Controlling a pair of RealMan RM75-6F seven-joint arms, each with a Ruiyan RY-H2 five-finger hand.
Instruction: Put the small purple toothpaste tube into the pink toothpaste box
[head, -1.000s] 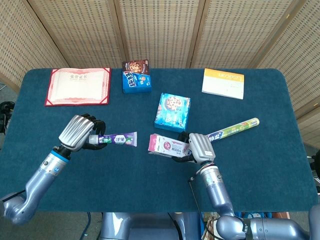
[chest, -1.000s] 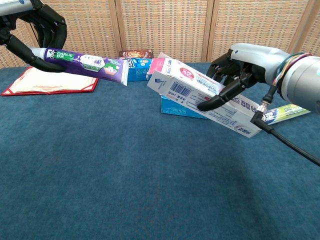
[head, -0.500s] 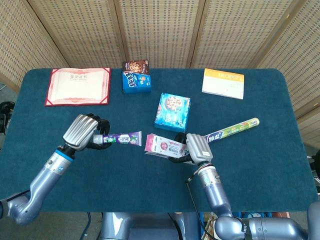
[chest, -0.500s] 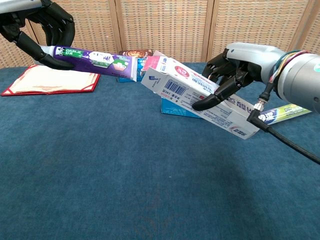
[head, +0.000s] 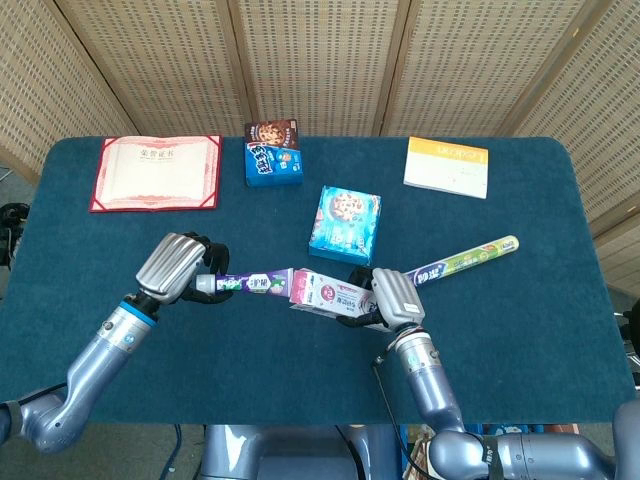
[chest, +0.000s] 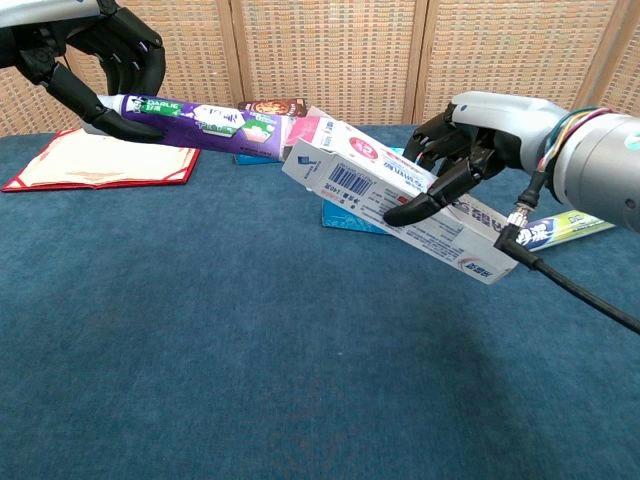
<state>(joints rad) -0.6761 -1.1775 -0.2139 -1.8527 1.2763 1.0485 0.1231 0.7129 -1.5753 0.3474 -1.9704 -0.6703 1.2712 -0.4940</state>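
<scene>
Moved rightward since before, the left hand (head: 172, 268) grasps the purple tube (head: 250, 284) in its fingers (chest: 128, 126), tube end now at the mouth of the pink box (head: 328, 292), held above the table (head: 520, 320) by the right hand (head: 392, 297).

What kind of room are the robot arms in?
Probably a robot practice room: a table with a blue cloth, woven folding screens behind it, and assorted props like a red certificate.

toothpaste tube (head: 250, 283) lies left of toothpaste box (head: 333, 293), its end at the box's open left end; biscuit box (head: 345, 223) behind them
</scene>
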